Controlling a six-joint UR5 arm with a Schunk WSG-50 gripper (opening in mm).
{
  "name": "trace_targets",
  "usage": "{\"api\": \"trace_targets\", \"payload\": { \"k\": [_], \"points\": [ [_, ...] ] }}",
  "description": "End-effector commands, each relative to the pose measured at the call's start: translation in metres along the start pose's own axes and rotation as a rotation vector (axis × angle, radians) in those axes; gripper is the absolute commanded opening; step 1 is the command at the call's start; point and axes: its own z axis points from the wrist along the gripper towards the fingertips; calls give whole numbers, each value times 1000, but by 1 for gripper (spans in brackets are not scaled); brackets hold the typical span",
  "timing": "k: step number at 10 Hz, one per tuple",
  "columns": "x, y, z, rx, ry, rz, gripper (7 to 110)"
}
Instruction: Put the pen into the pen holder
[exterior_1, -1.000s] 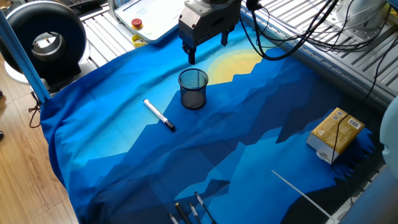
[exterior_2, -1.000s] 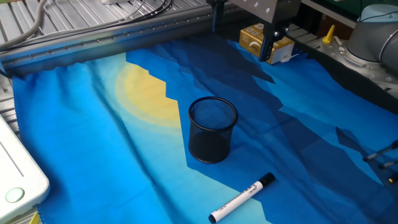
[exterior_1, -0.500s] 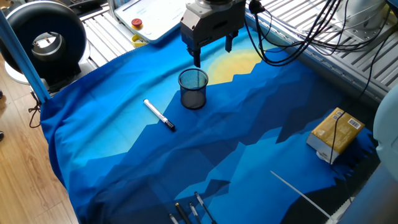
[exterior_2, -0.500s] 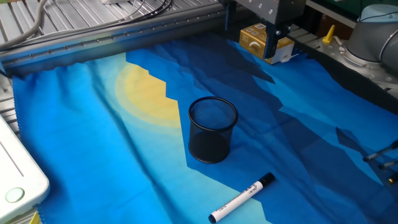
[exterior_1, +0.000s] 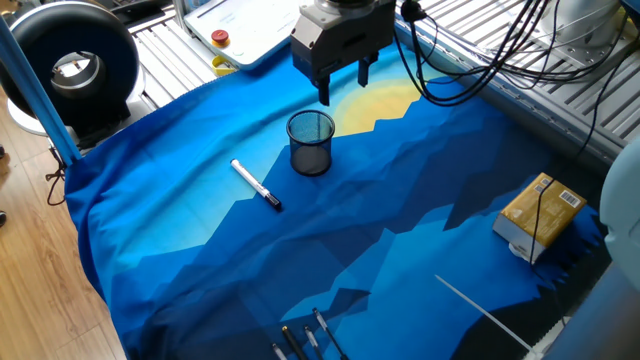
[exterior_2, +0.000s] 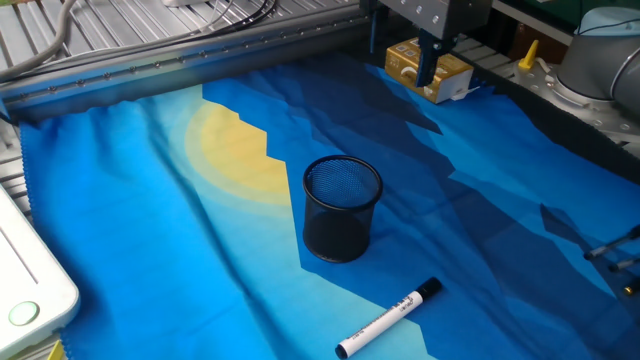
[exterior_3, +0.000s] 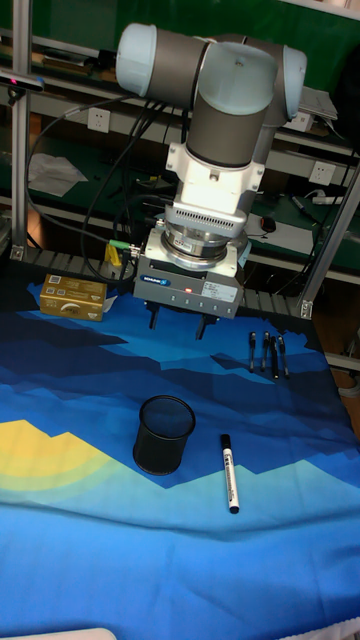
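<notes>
The robot's two-finger gripper (exterior_1: 343, 84) hangs above the blue-and-yellow printed cloth (exterior_1: 400, 200) with its two dark fingers (exterior_1: 324, 90) spread apart and nothing between them. In the tall fixed view the same gripper (exterior_3: 178, 325) shows two short finger stubs below its grey body, clear of the cloth.

Nearest to it stands the small round pen holder of black wire mesh (exterior_1: 311, 142), upright on the cloth, just in front of and below the claw; through its see-through sides nothing shows inside (the open mouth is plainest in the other fixed view (exterior_2: 342, 208)). It also appears below the gripper in the tall view (exterior_3: 164, 434).

Beyond the cup lies the slim white marker pen with a black cap end (exterior_1: 256, 185), flat on the cloth, apart from the cup and well apart from the claw. In the other fixed view the pen (exterior_2: 388, 318) lies at an angle near the cup's base, not touching it; in the tall view it (exterior_3: 229, 472) lies beside the cup, black cap away from the camera.

Farther out sit a yellow cardboard box (exterior_1: 540, 215), a long thin white rod (exterior_1: 480, 312) and a group of dark pens (exterior_3: 267, 353).
</notes>
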Motion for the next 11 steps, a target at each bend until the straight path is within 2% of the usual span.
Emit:
{"api": "trace_targets", "payload": {
  "k": [1, 4, 8, 11],
  "points": [
    [-5, 4, -1, -16, -22, 13, 7],
    [-5, 6, -1, -30, -20, 27, 7],
    [-3, 17, -1, -75, -13, 32, 7],
    [-5, 11, -1, -50, -21, 32, 7]
  ]
}}
